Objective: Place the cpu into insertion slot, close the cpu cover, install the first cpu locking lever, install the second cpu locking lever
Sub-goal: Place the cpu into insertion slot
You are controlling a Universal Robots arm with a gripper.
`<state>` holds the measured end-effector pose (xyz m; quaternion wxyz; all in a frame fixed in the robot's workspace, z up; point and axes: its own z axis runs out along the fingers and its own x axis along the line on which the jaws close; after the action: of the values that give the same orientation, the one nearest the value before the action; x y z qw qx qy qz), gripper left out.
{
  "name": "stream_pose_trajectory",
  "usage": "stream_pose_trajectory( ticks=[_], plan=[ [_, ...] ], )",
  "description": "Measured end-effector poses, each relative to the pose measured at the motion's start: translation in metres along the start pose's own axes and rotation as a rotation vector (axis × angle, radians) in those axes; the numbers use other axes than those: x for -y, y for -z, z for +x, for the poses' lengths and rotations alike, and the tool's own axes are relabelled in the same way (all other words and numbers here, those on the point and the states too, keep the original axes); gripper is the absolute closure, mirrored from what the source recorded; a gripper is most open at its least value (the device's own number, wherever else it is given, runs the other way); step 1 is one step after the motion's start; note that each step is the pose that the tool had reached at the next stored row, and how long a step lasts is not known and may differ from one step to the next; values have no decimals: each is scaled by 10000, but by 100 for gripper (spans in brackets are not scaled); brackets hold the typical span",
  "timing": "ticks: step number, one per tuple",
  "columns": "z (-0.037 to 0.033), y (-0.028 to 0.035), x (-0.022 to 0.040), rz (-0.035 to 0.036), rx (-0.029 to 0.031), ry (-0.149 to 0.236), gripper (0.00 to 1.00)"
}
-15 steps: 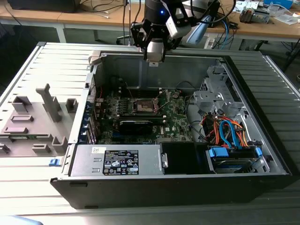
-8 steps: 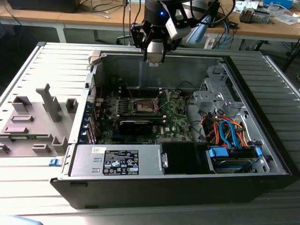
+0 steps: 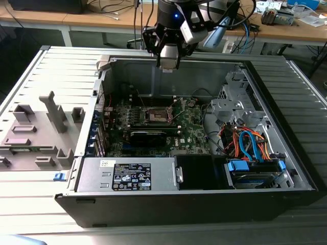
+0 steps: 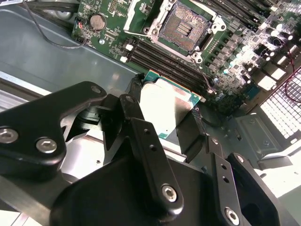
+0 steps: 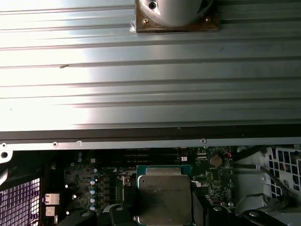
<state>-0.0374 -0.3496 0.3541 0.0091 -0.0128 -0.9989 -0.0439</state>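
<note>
My gripper (image 3: 167, 62) hangs above the rear wall of the open computer case, shut on the cpu. In both wrist views the cpu (image 4: 164, 106) (image 5: 164, 195) is a flat square chip with a silvery top and a green edge, clamped between the black fingers (image 4: 134, 106). The insertion slot (image 3: 158, 116) (image 4: 186, 30) sits on the green board well below the chip, its dark centre bare inside a silver rim. A silver frame, apparently the cpu cover (image 4: 137, 10), stands tilted up beside the slot.
A long black card (image 3: 148, 136) lies just in front of the slot, and memory slots (image 4: 164, 61) lie beside it. The power supply (image 3: 127, 176) fills the case's front. Coloured cables and a drive bay (image 3: 250, 145) are at the exterior view's right. A grey fixture block (image 3: 36, 130) stands at its left.
</note>
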Motion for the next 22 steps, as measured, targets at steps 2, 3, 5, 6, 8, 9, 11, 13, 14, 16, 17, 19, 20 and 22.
stream_pose_trajectory(
  ticks=[2, 3, 5, 6, 8, 9, 11, 13, 14, 16, 17, 19, 20, 22],
  plan=[
    [0, -12, 1, 0, 0, 0, 45],
    [0, -14, 1, 0, 0, 0, 45],
    [0, -19, 2, -1, 0, 0, 45],
    [0, -20, 2, 0, 0, 0, 45],
    [-1, -23, 2, 0, 0, 0, 45],
    [-1, -25, 2, 0, 0, 0, 45],
    [0, -28, 2, 0, 1, 0, 45],
    [-1, -32, 3, 1, 0, 1, 45],
    [0, -33, 3, 0, 0, 0, 45],
    [0, -37, 3, 0, 0, 0, 45],
    [0, -39, 4, 0, 0, 0, 45],
    [0, -44, 4, 0, 0, 0, 45],
    [0, -46, 4, 0, 0, 0, 45],
    [0, -50, 5, 0, 0, 0, 45]
  ],
)
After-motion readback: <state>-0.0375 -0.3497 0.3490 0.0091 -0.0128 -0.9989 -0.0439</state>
